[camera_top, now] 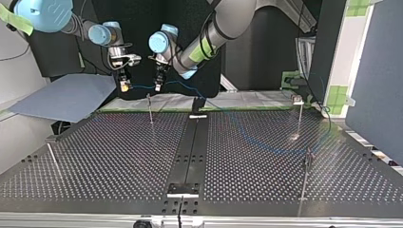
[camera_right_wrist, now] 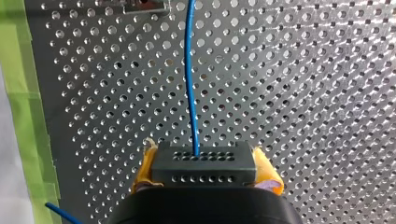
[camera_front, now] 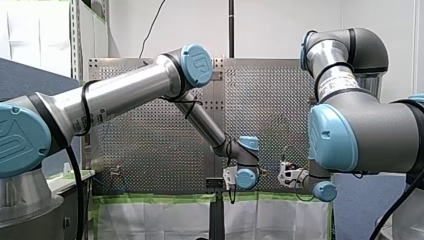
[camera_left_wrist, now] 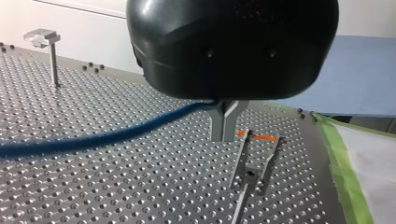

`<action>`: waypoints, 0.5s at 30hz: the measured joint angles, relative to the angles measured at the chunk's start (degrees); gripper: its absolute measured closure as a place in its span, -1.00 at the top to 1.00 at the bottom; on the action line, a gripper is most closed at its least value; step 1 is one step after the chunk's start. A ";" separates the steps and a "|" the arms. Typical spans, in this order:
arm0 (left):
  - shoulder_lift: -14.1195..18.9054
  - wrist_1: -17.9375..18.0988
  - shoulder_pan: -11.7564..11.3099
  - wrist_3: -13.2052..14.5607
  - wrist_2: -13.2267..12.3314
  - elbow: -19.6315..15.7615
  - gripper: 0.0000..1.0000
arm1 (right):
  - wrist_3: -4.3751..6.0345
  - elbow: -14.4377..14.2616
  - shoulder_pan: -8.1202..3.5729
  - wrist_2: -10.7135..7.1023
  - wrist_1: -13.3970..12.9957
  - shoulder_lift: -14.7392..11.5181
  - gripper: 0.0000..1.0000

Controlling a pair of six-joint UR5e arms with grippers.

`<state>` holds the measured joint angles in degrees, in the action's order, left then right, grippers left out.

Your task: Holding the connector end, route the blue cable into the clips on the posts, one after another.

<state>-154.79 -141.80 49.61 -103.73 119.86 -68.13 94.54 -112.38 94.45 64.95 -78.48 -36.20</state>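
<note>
Above the top view's far edge of the silver-grey perforated metal table (camera_top: 119, 156), you had the right gripper (camera_right_wrist: 203, 164) pinching the black rectangular connector block (camera_right_wrist: 203, 171) between its yellow pads (camera_right_wrist: 267, 173), with the thin blue cable (camera_right_wrist: 190, 84) running straight out of it. Just beside it, your left gripper (camera_left_wrist: 225, 125) had its metal fingers (camera_left_wrist: 217, 122) pressed together on that cable, which trailed down and across the table.
</note>
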 joint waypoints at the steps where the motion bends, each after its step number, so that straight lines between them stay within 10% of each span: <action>1: -0.15 -0.01 0.00 -0.02 -0.01 0.18 -1.00 | -0.10 0.17 -0.08 -0.02 0.34 0.01 -1.00; 15: -5.92 -0.14 -0.36 -0.65 1.29 6.82 -1.00 | -1.49 3.79 -0.60 -1.20 7.59 0.06 -1.00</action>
<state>-160.71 -141.94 49.25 -104.38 121.15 -61.31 93.05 -108.59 93.85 63.75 -70.88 -36.14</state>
